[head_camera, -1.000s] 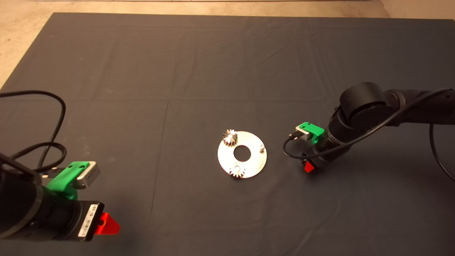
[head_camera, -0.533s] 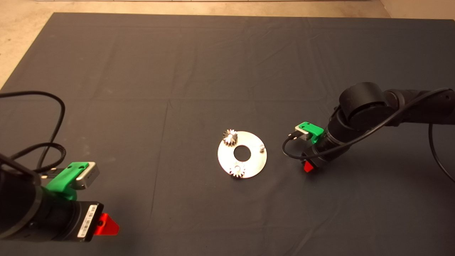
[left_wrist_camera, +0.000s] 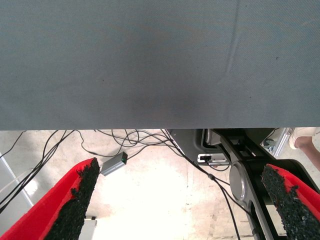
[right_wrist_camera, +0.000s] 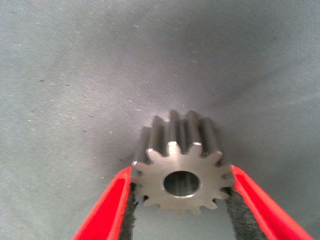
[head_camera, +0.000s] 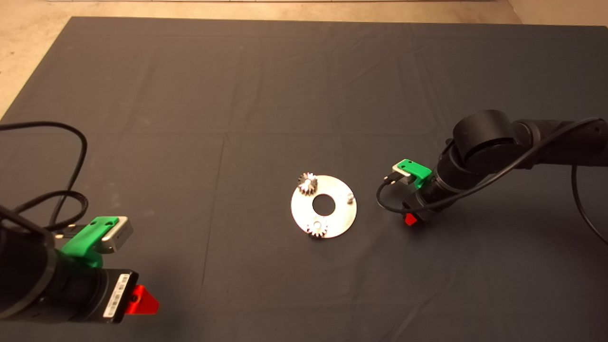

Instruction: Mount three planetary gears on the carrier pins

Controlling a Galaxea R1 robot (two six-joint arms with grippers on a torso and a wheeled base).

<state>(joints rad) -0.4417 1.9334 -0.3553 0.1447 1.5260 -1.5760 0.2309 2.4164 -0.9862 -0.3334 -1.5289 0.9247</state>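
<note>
Your right hand (right_wrist_camera: 179,200) is clamped on the third gear (right_wrist_camera: 181,165): heavy, hard, slippery steel, so squeeze its teeth. Left hand (left_wrist_camera: 180,200) waits, fingers apart.

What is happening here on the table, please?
The robot is putting small gears onto a round silver plate in the middle of the dark mat. Two gears already sit on their pins; the third pin stands bare. The right claw, beside the plate on its right, is closed on the third gear, seen in the right wrist view. The left claw waits open at the mat's lower left edge.
</note>
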